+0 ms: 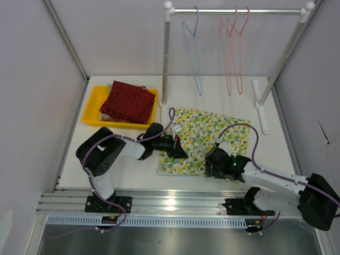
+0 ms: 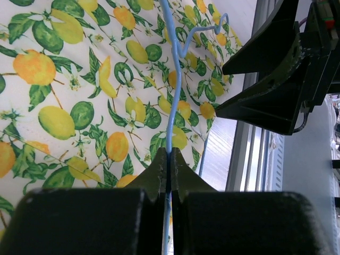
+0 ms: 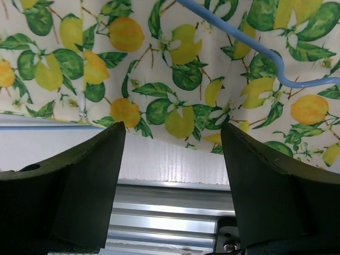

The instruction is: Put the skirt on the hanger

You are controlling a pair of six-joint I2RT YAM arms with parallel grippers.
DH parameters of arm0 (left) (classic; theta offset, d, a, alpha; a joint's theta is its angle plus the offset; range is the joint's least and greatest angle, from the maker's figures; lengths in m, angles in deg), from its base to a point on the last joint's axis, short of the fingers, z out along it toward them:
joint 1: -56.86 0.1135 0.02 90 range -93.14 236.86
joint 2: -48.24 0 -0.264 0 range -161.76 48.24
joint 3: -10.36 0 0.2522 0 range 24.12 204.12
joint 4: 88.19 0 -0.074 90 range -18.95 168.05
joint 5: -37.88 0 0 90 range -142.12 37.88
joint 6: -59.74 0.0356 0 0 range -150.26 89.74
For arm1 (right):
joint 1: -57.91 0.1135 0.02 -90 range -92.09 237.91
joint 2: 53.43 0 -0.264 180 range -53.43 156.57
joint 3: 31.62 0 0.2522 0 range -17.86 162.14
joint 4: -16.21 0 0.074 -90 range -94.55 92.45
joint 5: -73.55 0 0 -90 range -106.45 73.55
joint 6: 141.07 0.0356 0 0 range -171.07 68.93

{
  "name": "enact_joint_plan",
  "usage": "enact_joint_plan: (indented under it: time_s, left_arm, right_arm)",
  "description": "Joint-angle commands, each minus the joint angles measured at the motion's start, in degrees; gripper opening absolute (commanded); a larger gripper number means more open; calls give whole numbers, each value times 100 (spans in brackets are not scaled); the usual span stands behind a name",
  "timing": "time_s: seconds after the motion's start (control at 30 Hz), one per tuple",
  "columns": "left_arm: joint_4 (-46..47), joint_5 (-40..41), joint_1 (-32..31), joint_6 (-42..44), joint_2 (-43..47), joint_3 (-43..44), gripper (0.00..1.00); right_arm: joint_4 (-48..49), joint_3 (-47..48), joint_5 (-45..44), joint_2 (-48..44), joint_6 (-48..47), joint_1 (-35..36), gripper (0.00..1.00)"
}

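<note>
The lemon-print skirt [image 1: 210, 135] lies flat on the white table. A blue wire hanger [image 2: 173, 101] lies on it, with its hook away from the table's front edge. My left gripper [image 1: 180, 150] is over the skirt's left part and is shut on the hanger wire, seen pinched between the jaws in the left wrist view [image 2: 169, 159]. My right gripper [image 1: 211, 166] is open and empty over the skirt's front hem [image 3: 159, 69]. The hanger wire [image 3: 249, 42] crosses above its jaws in the right wrist view, and the gripper [image 3: 172, 135] touches nothing.
A yellow tray [image 1: 91, 109] with a red dotted cloth [image 1: 128, 101] sits at the back left. A rack at the back holds a blue hanger [image 1: 194, 53] and pink hangers [image 1: 232, 53]. The rack's feet [image 1: 260, 103] rest on the table. A metal rail [image 1: 175, 201] runs along the front edge.
</note>
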Motion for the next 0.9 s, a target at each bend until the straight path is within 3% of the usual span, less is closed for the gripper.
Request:
enact_joint_plan:
  time_s: [0.0,0.1,0.27,0.3,0.37,0.4,0.5,0.87]
  left_arm:
    - [207,37,-19,230,-147,188,0]
    - [356,54,-19,160,-209,162,0]
    - [471,168,-19,80,-218,153,0]
    - [488,177,-11,80,-218,179,0]
    - [489,221,-11,63,-218,223,0]
    - [497,239,-10,54,-209,215,0]
    - [480,335,-2,54,-174,241,0]
    - [339,687,130,186,-192,267,0]
  right_arm:
    - [120,-127,-149,47,167,2,77]
    - [174,-181,-149,178,184,2,73]
    - [112,-198,-150,100,193,-15,52]
    - [129,-198,-123,108,176,-41,43]
    - [103,-190,-97,108,158,-77,38]
    - [86,-181,-71,126,167,-94,27]
    - [-11,-163,-35,74,211,-121,17]
    - [-739,267,176,-629,255,-288,14]
